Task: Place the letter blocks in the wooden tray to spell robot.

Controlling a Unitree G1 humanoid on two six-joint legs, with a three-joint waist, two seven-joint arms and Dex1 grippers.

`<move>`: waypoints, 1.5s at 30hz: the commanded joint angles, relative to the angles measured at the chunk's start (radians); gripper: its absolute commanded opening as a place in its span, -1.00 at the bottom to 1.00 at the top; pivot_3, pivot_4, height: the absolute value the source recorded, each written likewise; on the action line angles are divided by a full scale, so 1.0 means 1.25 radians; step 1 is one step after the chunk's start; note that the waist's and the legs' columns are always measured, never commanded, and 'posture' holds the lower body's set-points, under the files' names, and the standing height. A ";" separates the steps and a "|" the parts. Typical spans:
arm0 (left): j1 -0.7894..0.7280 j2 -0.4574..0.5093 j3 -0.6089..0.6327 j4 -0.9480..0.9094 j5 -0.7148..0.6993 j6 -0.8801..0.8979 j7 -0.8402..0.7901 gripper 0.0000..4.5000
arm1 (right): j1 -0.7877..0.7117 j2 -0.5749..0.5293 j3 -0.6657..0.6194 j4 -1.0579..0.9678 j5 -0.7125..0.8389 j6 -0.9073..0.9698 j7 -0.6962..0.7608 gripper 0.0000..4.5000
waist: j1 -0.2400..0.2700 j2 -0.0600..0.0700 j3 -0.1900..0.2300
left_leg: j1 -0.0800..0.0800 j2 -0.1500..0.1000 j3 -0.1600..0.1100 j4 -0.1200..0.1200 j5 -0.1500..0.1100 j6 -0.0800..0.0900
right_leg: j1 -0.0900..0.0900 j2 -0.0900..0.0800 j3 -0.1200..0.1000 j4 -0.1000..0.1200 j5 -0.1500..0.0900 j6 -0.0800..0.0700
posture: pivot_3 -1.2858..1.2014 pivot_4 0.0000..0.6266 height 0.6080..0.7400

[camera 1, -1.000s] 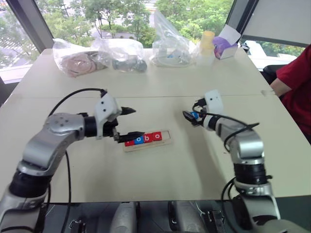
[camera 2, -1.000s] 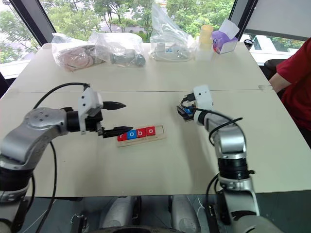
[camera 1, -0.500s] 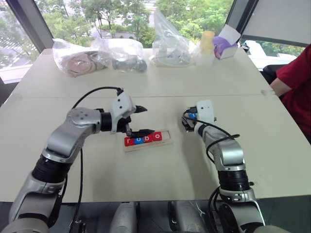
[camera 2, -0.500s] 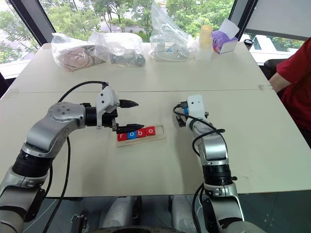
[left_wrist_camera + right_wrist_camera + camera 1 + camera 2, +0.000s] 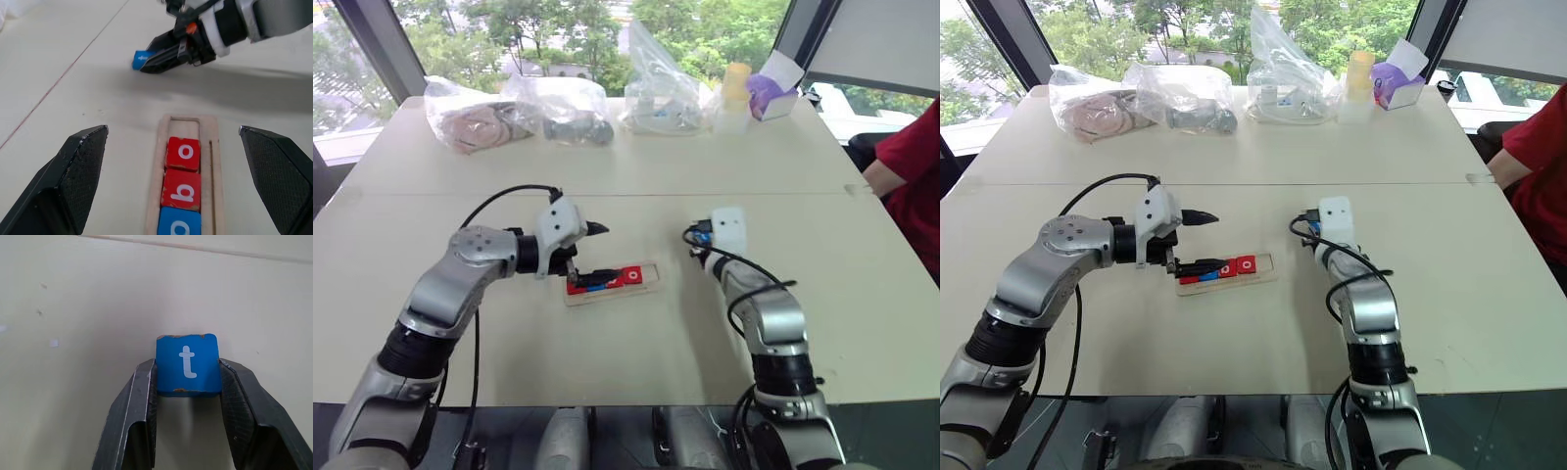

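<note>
The wooden tray (image 5: 651, 284) lies at the table's middle. It holds letter blocks in a row: red o (image 5: 183, 152), red b (image 5: 181, 189) and blue o (image 5: 180, 225). Bare wood shows at the slot's right end. My left gripper (image 5: 600, 252) stands open over the tray's left end, one finger above the tiles and hiding the leftmost ones. To the tray's right, my right gripper (image 5: 187, 369) is shut on a blue t block (image 5: 187, 364), low at the table surface. The left wrist view shows the same blue t block (image 5: 139, 58) beyond the tray's end.
Clear plastic bags (image 5: 470, 116) (image 5: 658, 93) with objects, a yellow cup (image 5: 732, 88) and a purple box (image 5: 771, 93) line the table's back edge. A person's red sleeve (image 5: 911, 166) is at the right edge.
My right gripper's fingers have closed onto the blue t block and the hand has sunk a little toward the table. The left gripper stays open over the tray's left end.
</note>
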 commanded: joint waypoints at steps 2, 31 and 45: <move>0.005 0.010 -0.042 -0.066 0.004 -0.012 -0.046 1.00 | 0.092 0.055 -0.057 -0.284 0.004 0.181 -0.052 -0.48 | 0.001 0.000 0.000 | -0.001 0.000 0.000 0.000 0.000 0.000 | -0.001 0.000 0.000 0.000 0.000 0.000 | 0.03 -0.52 1.00; -0.044 0.137 0.036 -0.034 -0.042 -0.008 -0.219 1.00 | 0.156 -0.473 -0.138 -0.038 0.272 -0.293 0.748 1.00 | -0.001 0.000 0.001 | 0.001 0.000 0.001 0.000 0.000 0.001 | 0.004 0.001 -0.002 -0.007 -0.001 0.000 | 0.03 -0.52 1.00; 0.022 0.238 0.135 -0.092 -0.065 0.066 -0.162 1.00 | -0.029 -0.573 0.048 0.486 0.152 -0.728 1.051 1.00 | -0.003 0.000 0.001 | 0.002 0.000 0.002 0.001 0.000 0.001 | 0.005 0.001 -0.001 -0.006 0.000 0.001 | 0.03 -0.52 1.00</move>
